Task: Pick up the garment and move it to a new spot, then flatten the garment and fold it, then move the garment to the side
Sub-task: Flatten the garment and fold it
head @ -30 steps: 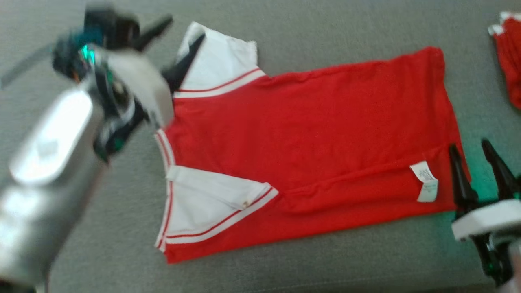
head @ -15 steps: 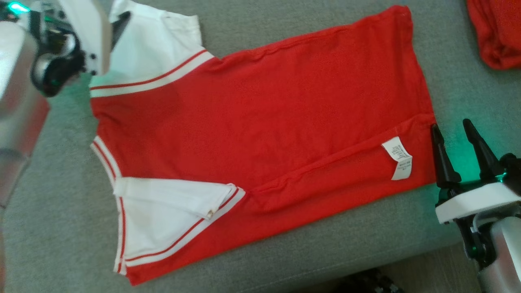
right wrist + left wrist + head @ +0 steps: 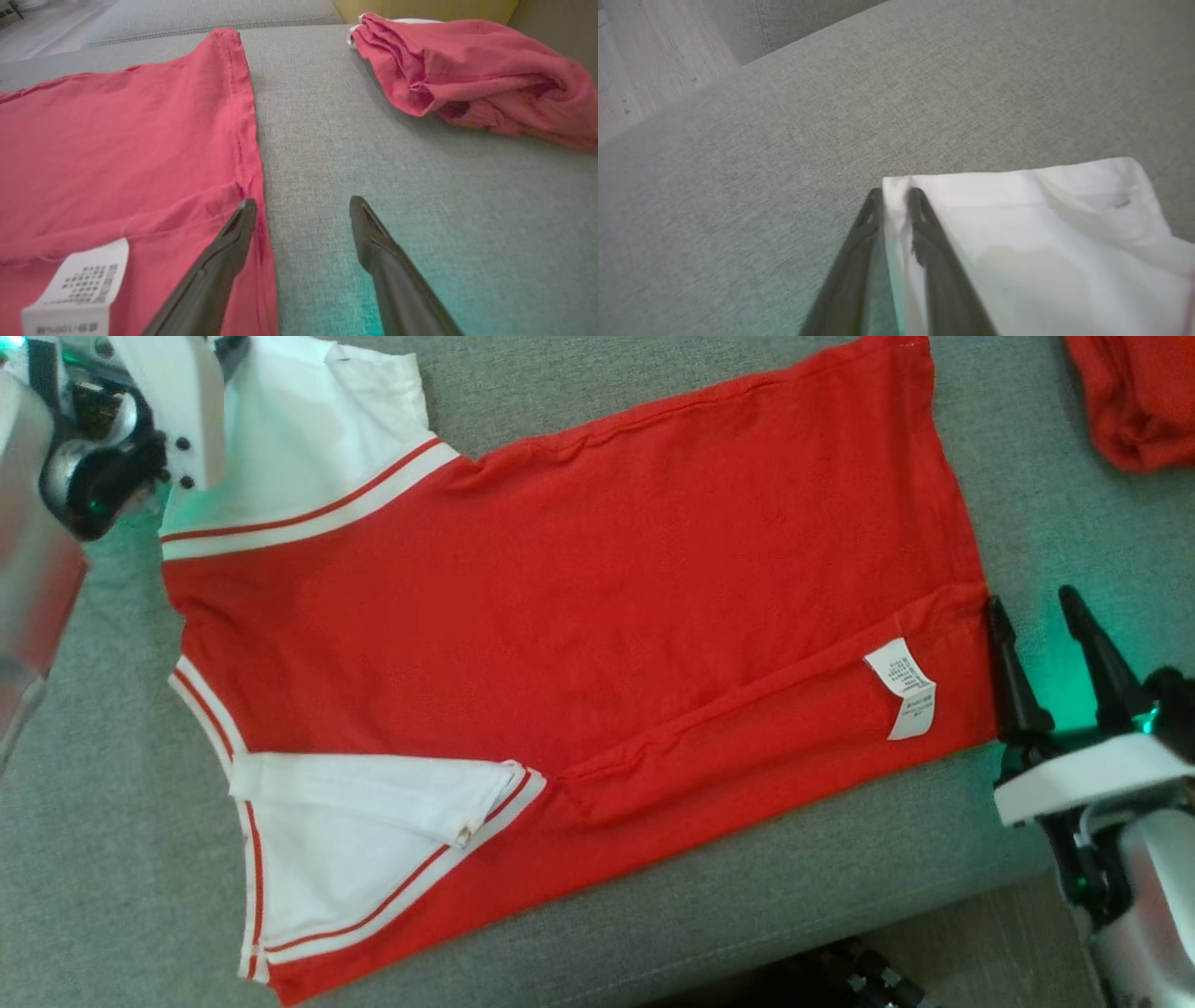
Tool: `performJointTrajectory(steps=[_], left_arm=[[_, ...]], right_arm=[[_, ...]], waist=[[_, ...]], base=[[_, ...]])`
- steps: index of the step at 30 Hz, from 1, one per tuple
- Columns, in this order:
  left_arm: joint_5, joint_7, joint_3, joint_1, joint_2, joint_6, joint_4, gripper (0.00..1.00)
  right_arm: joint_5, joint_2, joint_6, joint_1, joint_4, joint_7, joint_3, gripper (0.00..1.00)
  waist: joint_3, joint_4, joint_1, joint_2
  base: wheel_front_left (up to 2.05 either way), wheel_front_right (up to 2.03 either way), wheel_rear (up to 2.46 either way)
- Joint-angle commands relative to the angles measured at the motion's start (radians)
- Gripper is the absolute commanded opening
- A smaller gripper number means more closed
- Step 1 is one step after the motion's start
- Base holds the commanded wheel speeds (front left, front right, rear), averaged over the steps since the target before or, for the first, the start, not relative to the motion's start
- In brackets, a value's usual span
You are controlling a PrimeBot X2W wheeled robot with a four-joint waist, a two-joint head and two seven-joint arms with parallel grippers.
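The garment (image 3: 579,579) is a red shirt with white sleeves, spread flat on the grey cushion (image 3: 93,859). My left gripper (image 3: 894,198) is at the far white sleeve (image 3: 1017,224), fingers drawn close with the sleeve's corner edge pinched between them. In the head view its wrist (image 3: 103,439) sits at the top left over that sleeve (image 3: 308,439). My right gripper (image 3: 1032,599) stands open at the hem's near corner, beside the white care label (image 3: 903,686). In the right wrist view the right gripper (image 3: 302,203) has one finger over the red hem (image 3: 117,140) and the other over bare cushion.
A second red garment (image 3: 1134,397) lies crumpled at the far right, also seen as a red heap (image 3: 467,70). The cushion's front edge runs along the bottom right, with floor (image 3: 980,943) and a dark object (image 3: 840,980) below it. Wooden floor (image 3: 644,60) lies beyond the far corner.
The head camera has shifted, so the whole picture slid left and up. My left gripper's fingers have come together on the white sleeve's edge. The right gripper has stayed at the hem corner.
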Motion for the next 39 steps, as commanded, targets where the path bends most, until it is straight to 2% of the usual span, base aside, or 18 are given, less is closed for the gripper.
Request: performJointTrajectory(steps=[1,7,11,18,25,29,31,33,34,36,37,39], left_arm=[[-0.019,-0.004,0.012,-0.050,0.032,0.002,-0.020,0.00],[-0.045,-0.032,-0.032,-0.061,0.048,0.002,-0.047,0.00],[-0.063,-0.055,-0.063,-0.073,0.062,0.002,-0.062,0.00],[-0.092,-0.080,-0.120,-0.101,0.067,0.002,-0.092,0.00],[-0.127,-0.106,-0.167,-0.129,0.065,0.002,-0.111,0.00],[-0.149,-0.122,-0.199,-0.147,0.068,0.002,-0.112,0.00],[-0.160,-0.127,-0.210,-0.154,0.069,0.002,-0.109,0.00],[-0.169,-0.132,-0.220,-0.161,0.069,0.002,-0.106,0.00],[-0.173,-0.134,-0.225,-0.165,0.070,0.002,-0.105,0.00],[-0.180,-0.137,-0.236,-0.170,0.071,0.002,-0.102,0.00],[-0.184,-0.139,-0.241,-0.173,0.072,0.002,-0.101,0.00],[-0.191,-0.141,-0.251,-0.179,0.074,0.002,-0.099,0.00]], right_arm=[[0.006,-0.030,-0.001,-0.008,-0.022,0.003,0.013,1.00],[0.068,-0.055,-0.001,-0.093,-0.047,0.046,0.037,1.00],[0.157,-0.092,-0.001,-0.209,-0.033,0.138,0.109,1.00],[0.291,-0.155,-0.001,-0.419,0.104,0.263,0.246,1.00],[0.362,-0.181,-0.001,-0.538,0.219,0.247,0.344,0.98],[0.404,-0.196,-0.001,-0.585,0.282,0.212,0.401,0.84],[0.419,-0.199,-0.001,-0.601,0.303,0.197,0.422,0.81],[0.433,-0.202,-0.001,-0.617,0.320,0.185,0.445,0.61],[0.438,-0.204,-0.001,-0.626,0.329,0.176,0.455,0.45],[0.449,-0.204,-0.001,-0.643,0.346,0.161,0.474,0.25],[0.454,-0.204,-0.001,-0.650,0.353,0.153,0.483,0.00],[0.468,-0.205,-0.001,-0.664,0.364,0.142,0.503,0.00]], waist=[[0.001,0.001,0.0000,0.0000],[-0.003,0.004,0.0000,0.0000],[-0.013,0.013,0.0000,0.0000],[-0.019,0.047,0.0000,0.0000],[-0.013,0.073,0.0000,0.0000],[-0.007,0.085,0.0000,0.0000],[-0.004,0.089,0.0000,0.0000],[-0.002,0.092,0.0000,0.0000],[-0.001,0.093,0.0000,0.0000],[0.000,0.093,0.0000,0.0000],[0.001,0.094,0.0000,0.0000],[0.002,0.094,0.0000,0.0000]], base=[[0.00,0.00,0.00],[0.00,0.00,0.00],[0.00,0.00,0.00],[0.00,0.00,0.00],[0.00,0.00,0.00],[0.00,0.00,0.00],[0.00,0.00,0.00],[0.00,0.00,0.00],[0.00,0.00,0.00],[0.00,0.00,0.00],[0.00,0.00,0.00],[0.00,0.00,0.00]])
